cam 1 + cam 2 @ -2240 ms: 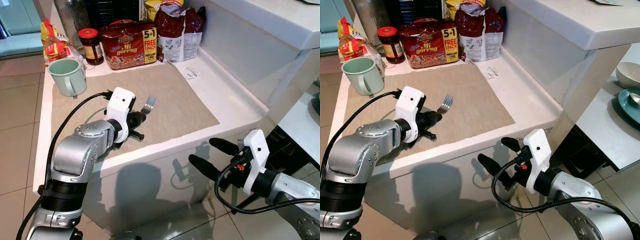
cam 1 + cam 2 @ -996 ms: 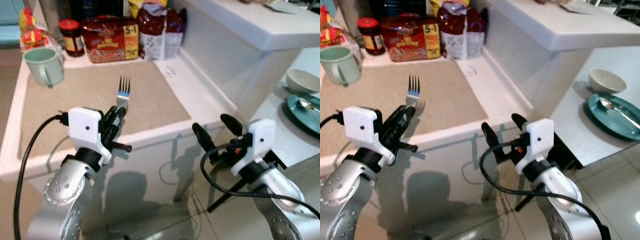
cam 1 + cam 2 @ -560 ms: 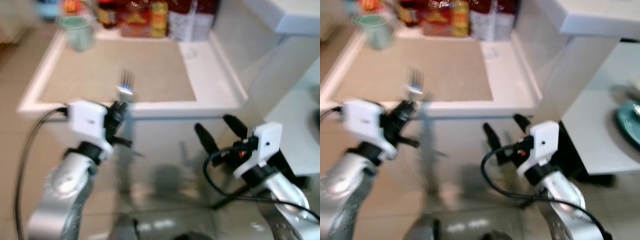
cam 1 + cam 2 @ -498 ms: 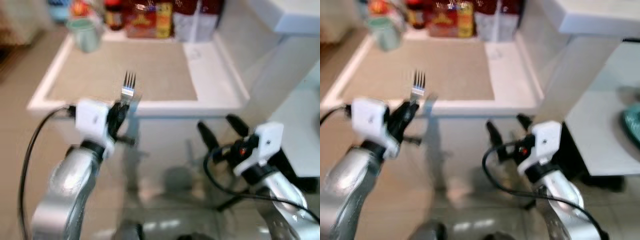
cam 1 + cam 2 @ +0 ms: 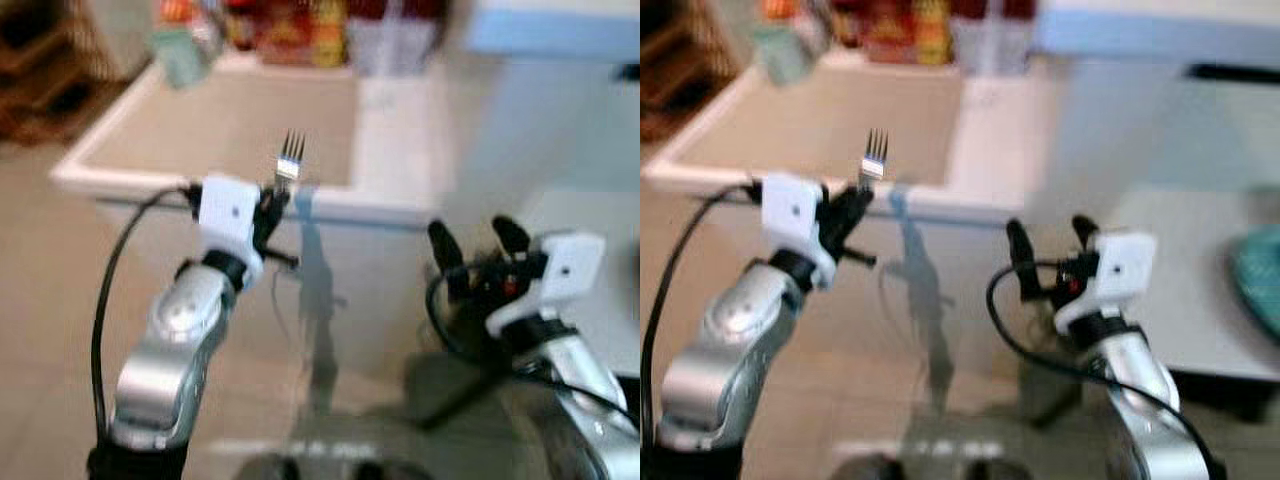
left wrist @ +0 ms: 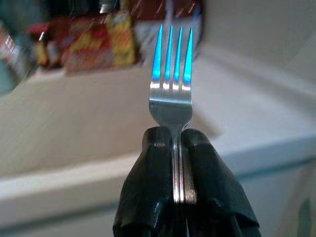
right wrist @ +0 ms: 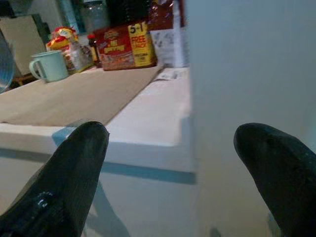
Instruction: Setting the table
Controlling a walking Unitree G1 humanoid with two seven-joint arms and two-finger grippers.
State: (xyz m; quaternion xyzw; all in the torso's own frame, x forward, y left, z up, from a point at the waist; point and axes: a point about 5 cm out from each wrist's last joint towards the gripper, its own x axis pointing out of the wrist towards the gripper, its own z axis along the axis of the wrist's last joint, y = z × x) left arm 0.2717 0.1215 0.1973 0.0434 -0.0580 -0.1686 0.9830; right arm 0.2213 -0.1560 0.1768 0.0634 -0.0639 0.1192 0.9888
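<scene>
Left gripper [image 6: 177, 163] has its two black fingers [image 6: 153, 168] clamped on the neck of a shiny silver metal fork [image 6: 171, 74], tines forward, handle running back between the fingers and hidden behind. The fork is off the white bench [image 5: 390, 205], held about level in the air just in front of the bench's front edge, over the floor. Fork looks light, rigid and slick: polished steel against smooth fingers, so my read is it could pivot or slide if bumped; a pinch on the flat neck just under the tines, as here, gives control of the head but leaves the long handle as a lever. It won't bend or break, so a firm squeeze is safe. Right gripper [image 5: 1050, 245] sits to the right of the fork, lower, fingers spread apart and holding nothing. On the bench behind the fork: beige woven mat [image 7: 74, 96], pale green mug [image 7: 49, 66], red noodle multipack [image 7: 123, 47]. Head views are motion-blurred, so finer detail is unclear.
</scene>
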